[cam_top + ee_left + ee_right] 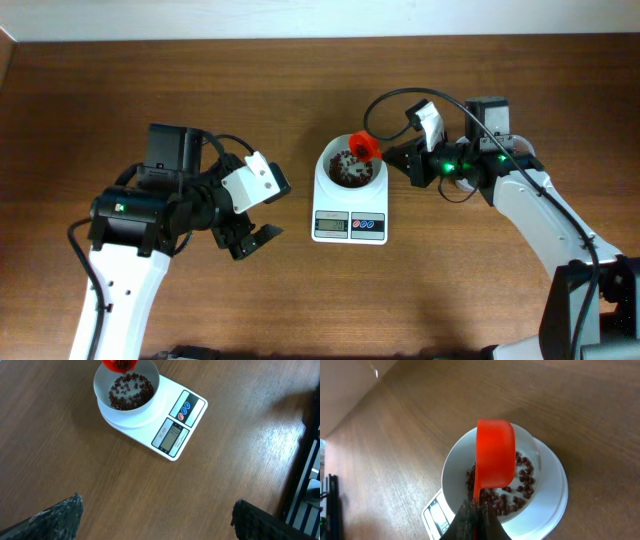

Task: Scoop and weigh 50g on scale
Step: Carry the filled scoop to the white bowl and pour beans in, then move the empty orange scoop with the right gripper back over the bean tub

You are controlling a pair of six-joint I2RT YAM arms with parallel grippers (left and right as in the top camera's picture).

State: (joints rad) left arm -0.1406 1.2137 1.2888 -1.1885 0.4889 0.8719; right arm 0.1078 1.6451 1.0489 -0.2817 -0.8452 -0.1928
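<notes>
Many red-brown beans point(131, 391) lie in the bowl point(102, 385) of the white scale point(176, 422) (display point(170, 436) digits too blurred to read). Right gripper point(475, 510) clenches an orange scoop point(495, 457) above them; left gripper point(157, 517) hangs spread wide nearby.

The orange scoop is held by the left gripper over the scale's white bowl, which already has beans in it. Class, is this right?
Wrong in one thing: the right gripper, not the left, holds the orange scoop, as the right wrist view shows. The rest stands: it is over the white bowl of the scale, which has beans in it.
</notes>
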